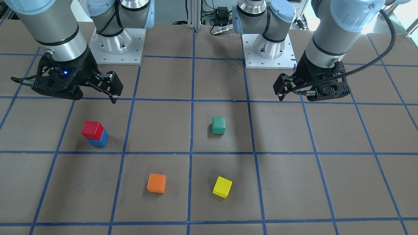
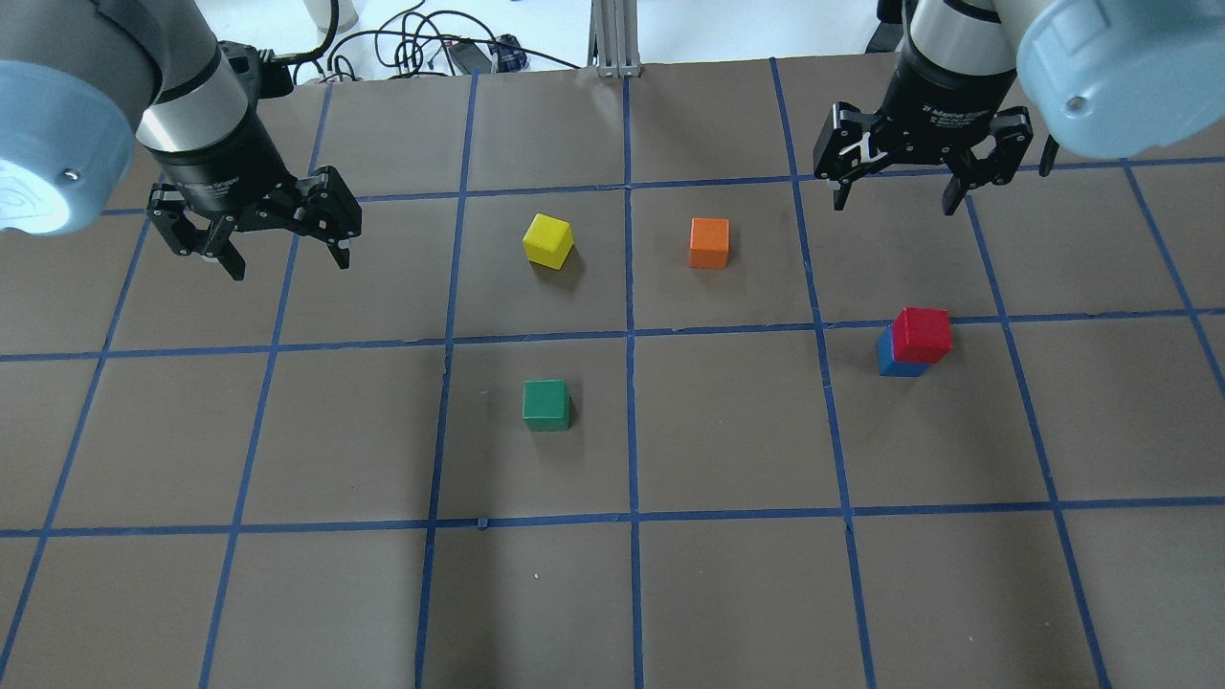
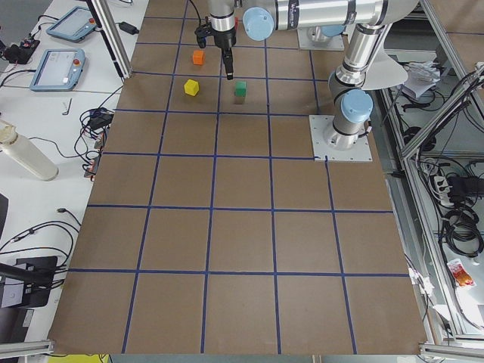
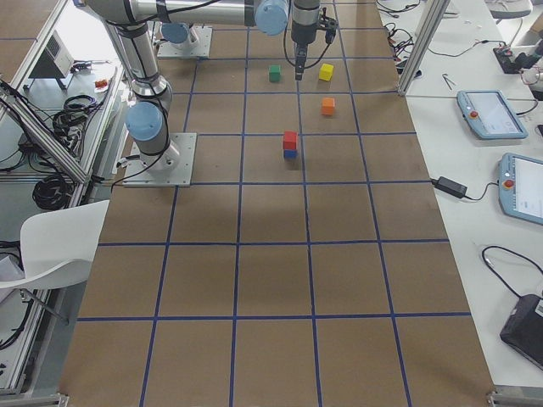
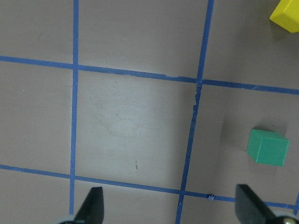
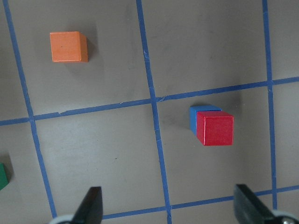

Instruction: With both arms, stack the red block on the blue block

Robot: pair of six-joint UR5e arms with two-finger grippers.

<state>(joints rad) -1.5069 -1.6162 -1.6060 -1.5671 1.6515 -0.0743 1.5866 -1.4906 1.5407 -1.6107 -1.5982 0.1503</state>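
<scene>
Red block (image 2: 923, 333), plain matte cube, sits on blue block (image 2: 895, 362), slightly offset. In the overhead view, right gripper (image 2: 896, 204) hangs at the stack's 12 o'clock, jaws spread, empty. Left gripper (image 2: 287, 266) likewise released. Orange cube (image 2: 709, 242) at 10 o'clock, green cube (image 2: 546, 405) at 9.

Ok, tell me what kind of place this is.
Probably a robotics lab: two arms bolted to a grid-taped table, teach pendants on a side bench, loose cables.

The red block (image 2: 922, 334) hides most of the blue block (image 2: 885, 356) under it, and well left of it my right wrist view's edge crops the green block (image 6: 2, 176).
</scene>
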